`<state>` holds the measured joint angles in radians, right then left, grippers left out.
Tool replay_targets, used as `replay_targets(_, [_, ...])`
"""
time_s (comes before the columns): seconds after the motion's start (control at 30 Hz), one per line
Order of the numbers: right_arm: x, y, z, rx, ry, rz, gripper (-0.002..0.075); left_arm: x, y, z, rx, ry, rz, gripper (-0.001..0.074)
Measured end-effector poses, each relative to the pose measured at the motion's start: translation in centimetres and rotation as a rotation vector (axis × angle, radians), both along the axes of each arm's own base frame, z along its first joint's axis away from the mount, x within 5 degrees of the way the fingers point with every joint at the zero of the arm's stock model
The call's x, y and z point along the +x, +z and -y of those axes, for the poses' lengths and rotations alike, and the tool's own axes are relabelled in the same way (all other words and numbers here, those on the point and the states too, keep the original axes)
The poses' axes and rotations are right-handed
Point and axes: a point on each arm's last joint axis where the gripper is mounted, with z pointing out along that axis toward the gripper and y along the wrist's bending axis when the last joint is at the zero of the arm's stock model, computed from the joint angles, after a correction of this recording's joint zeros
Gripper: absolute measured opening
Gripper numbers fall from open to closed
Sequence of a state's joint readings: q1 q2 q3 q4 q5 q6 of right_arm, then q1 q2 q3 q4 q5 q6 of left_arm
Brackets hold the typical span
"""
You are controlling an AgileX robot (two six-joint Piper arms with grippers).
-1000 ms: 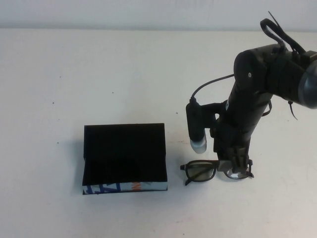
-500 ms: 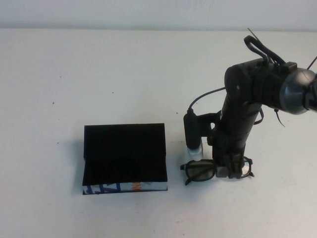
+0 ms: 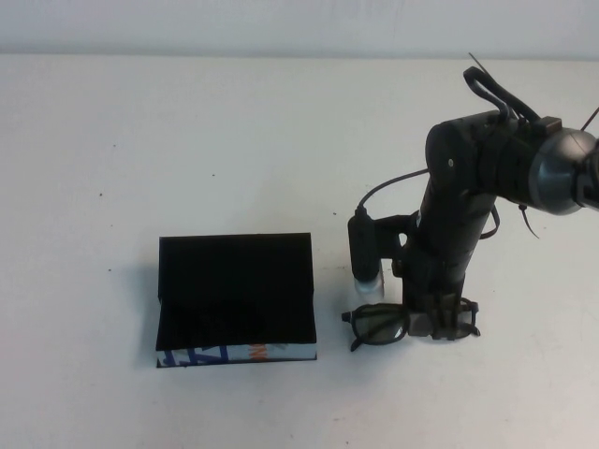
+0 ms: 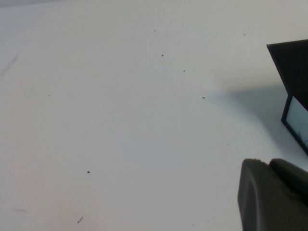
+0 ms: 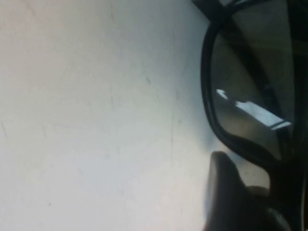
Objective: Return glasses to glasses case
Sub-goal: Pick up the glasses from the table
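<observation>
Right gripper (image 3: pixel 440 318) straddles the glasses (image 3: pixel 379 325) just right of the glasses case (image 3: pixel 234 297); grip state unclear. Light, fragile frame: pinch the bridge. Left gripper (image 4: pixel 274 199): shut, empty, above the table.

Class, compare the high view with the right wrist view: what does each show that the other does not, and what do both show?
Only the high view shows the case, standing to the left of the glasses, the right arm reaching down, and the right gripper low over the right half of the glasses. The left gripper is not in it.

Only the right wrist view shows a lens close up, with reflections, and a dark finger beside the frame.

Both show the glasses lying on the white table.
</observation>
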<state>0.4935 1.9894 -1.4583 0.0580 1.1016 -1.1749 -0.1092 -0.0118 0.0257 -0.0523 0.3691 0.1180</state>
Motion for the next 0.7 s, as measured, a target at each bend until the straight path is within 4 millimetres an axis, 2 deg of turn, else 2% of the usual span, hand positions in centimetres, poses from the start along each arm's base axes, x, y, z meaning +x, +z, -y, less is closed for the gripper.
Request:
replay_targets(0.13, [-0.1, 0.0, 0.0, -0.001, 0.0, -0.007, 0.0207, 0.0, 0.0, 0.0, 0.0, 0.0, 0.0, -0.0001])
replay_targets(0.37, [-0.2, 0.0, 0.1, -0.011, 0.003, -0.027, 0.0056, 0.0, 0.0, 0.0, 0.0, 0.0, 0.0, -0.0001])
replay_targets(0.47, [-0.4, 0.2, 0.2, -0.015, 0.003, -0.038, 0.005, 0.0, 0.0, 0.0, 0.0, 0.0, 0.0, -0.0001])
replay_targets(0.57, [-1.1, 1.4, 0.2, -0.024, 0.003, -0.041, 0.005, 0.0, 0.0, 0.0, 0.0, 0.0, 0.0, -0.0001])
replay_targets(0.7, [-2.5, 4.5, -0.6, -0.006, 0.002, 0.02, 0.005, 0.0, 0.0, 0.0, 0.0, 0.0, 0.0, -0.0001])
